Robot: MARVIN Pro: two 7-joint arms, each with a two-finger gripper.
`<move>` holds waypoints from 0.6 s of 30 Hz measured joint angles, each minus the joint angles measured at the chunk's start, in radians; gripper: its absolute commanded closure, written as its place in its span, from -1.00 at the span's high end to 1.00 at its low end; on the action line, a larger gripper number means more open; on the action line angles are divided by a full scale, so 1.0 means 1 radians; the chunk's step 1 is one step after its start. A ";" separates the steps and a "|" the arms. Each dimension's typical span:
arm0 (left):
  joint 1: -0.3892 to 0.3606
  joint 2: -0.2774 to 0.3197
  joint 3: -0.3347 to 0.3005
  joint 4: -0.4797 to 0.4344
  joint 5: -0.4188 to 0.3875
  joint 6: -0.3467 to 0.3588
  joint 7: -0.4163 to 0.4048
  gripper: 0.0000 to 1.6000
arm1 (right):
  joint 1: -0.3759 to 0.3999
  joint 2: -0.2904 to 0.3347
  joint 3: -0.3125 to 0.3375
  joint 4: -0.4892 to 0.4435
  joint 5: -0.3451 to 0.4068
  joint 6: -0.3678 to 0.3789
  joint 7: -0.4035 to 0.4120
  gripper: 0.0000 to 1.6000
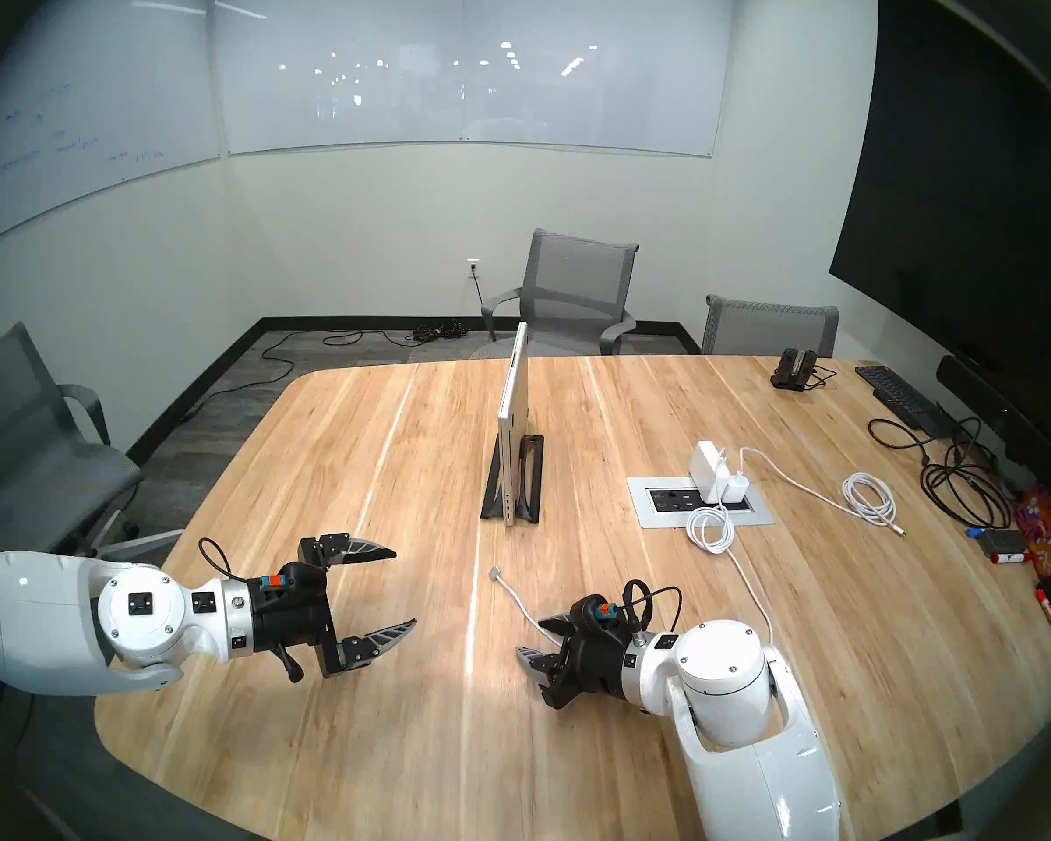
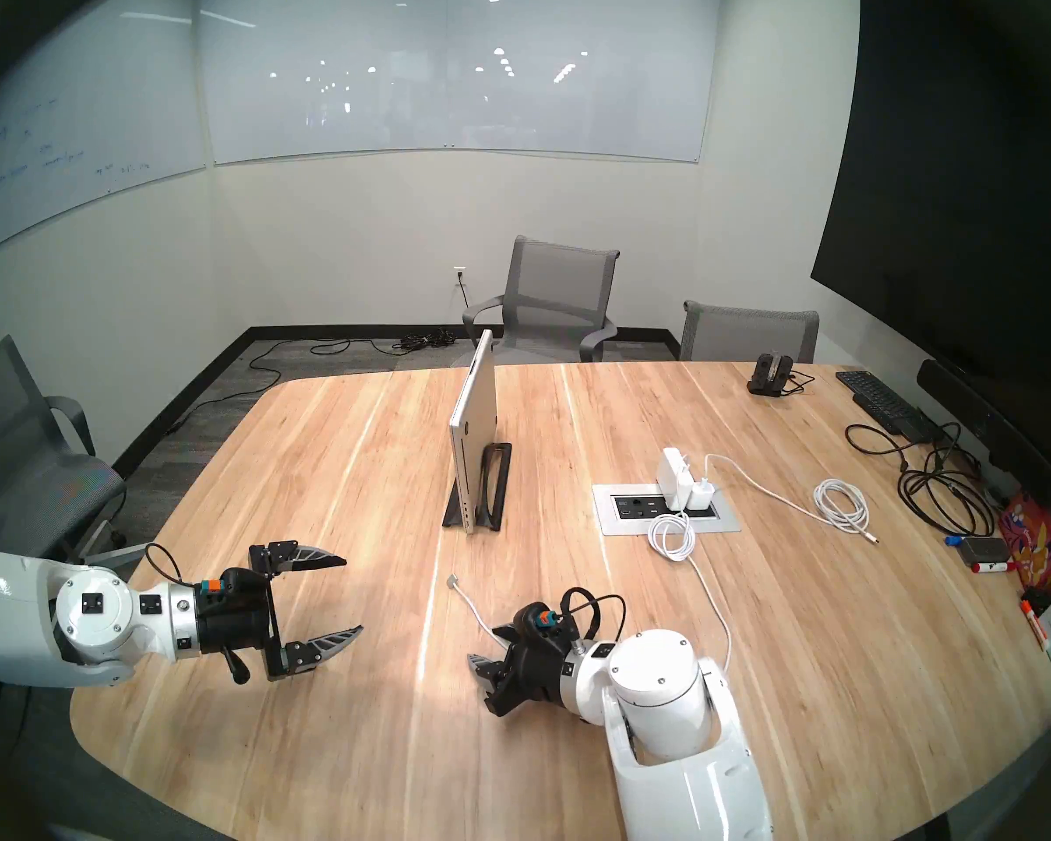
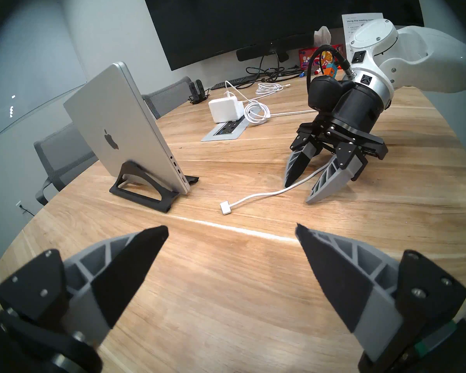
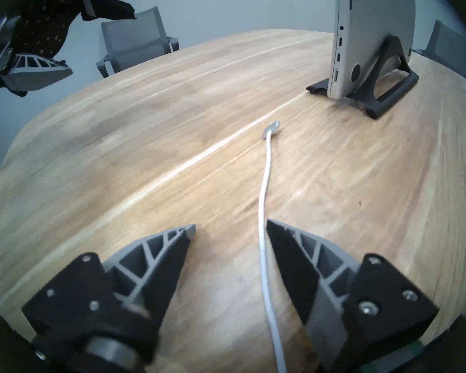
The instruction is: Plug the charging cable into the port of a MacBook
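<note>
Both grippers sit nearest, low over the near end of the wooden table (image 1: 814, 609). At the near left, the left gripper (image 1: 406, 588) hangs above the wood with its jaws spread wide and nothing between them. At the near right, the right gripper (image 4: 230, 227) points down at the table with its jaws apart; the cable (image 4: 264, 192) runs through the gap, close to the right-hand finger (image 4: 291, 259), and neither finger clamps it. From there the white cord lies on the table and ends in a flat silver connector (image 3: 225, 207), which rests loose on the wood, apart from the laptop and short of its ports. Behind the right gripper the cord trails back toward a white power brick (image 1: 708, 460) plugged into the outlet panel (image 1: 699, 505). Mid-table, the MacBook (image 3: 119, 127) stands closed on edge in a black stand (image 3: 143, 194), its port edge facing the grippers. A second white cable, coiled (image 1: 869, 499), lies further right.
</note>
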 measured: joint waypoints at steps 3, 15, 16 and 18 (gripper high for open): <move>0.000 0.000 0.000 0.000 0.000 0.000 0.000 1.00 | -0.007 0.000 -0.002 -0.005 0.004 0.000 -0.004 1.00; 0.000 0.000 0.000 0.000 0.000 0.000 0.000 1.00 | -0.043 0.009 0.017 -0.054 0.006 0.013 -0.014 1.00; 0.000 0.000 0.000 0.000 0.000 0.000 0.000 1.00 | -0.044 0.009 0.019 -0.057 0.006 0.014 -0.014 1.00; 0.000 0.000 0.000 0.000 0.000 0.000 0.000 1.00 | -0.050 0.012 0.024 -0.070 0.007 0.017 -0.013 1.00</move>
